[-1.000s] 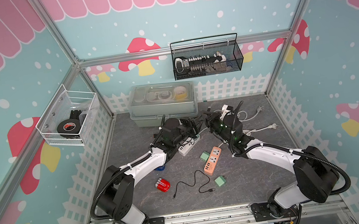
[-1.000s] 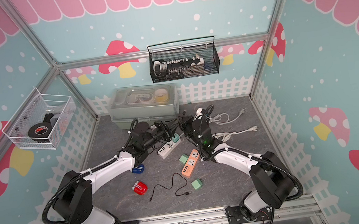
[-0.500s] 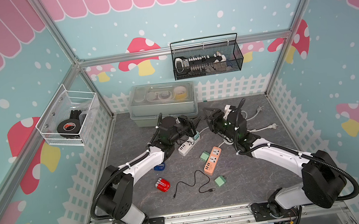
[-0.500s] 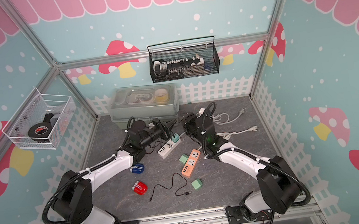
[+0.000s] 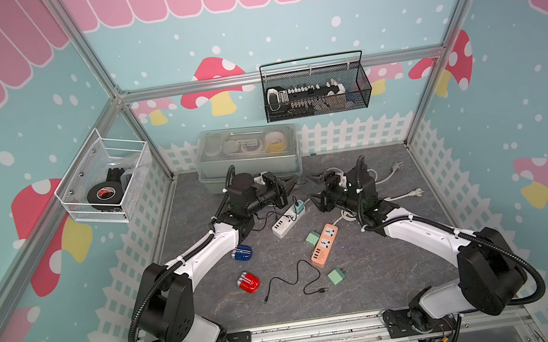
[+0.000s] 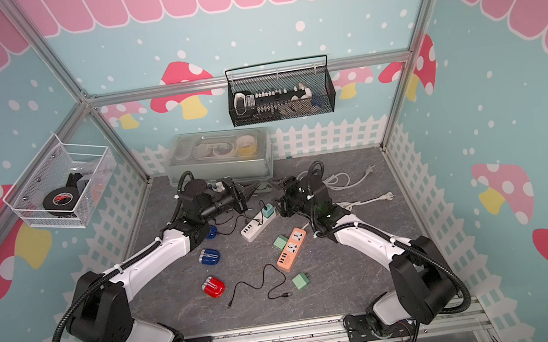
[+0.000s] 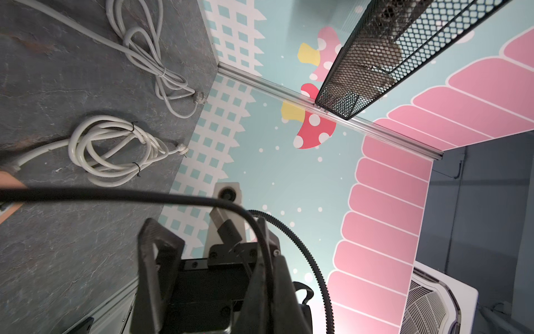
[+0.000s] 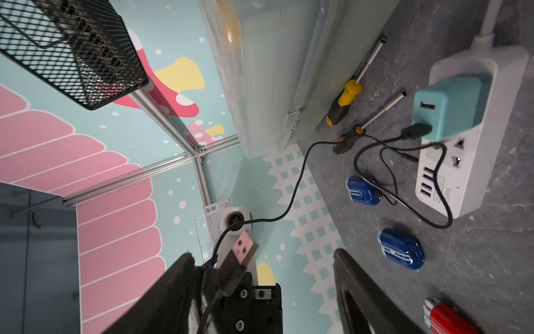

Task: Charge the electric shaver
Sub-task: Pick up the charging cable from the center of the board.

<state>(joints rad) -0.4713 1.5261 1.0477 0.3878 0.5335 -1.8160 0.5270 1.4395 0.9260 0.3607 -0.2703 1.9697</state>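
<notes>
Broadly, the gray table (image 5: 369,274) holds everything. The left gripper (image 5: 293,184) hangs pressed together near the clear box (image 5: 248,153), facing the right gripper (image 8: 261,254), which stands spread wide. A white power strip (image 5: 283,224) lies near them. A blue shaver (image 5: 242,253) and a red shaver (image 5: 248,282) lie beside the left arm (image 5: 204,256). A teal adapter (image 5: 299,207) sits in the strip with a black cable (image 8: 411,132) plugged in. A USB plug (image 8: 239,251) sits between the left gripper's fingers.
</notes>
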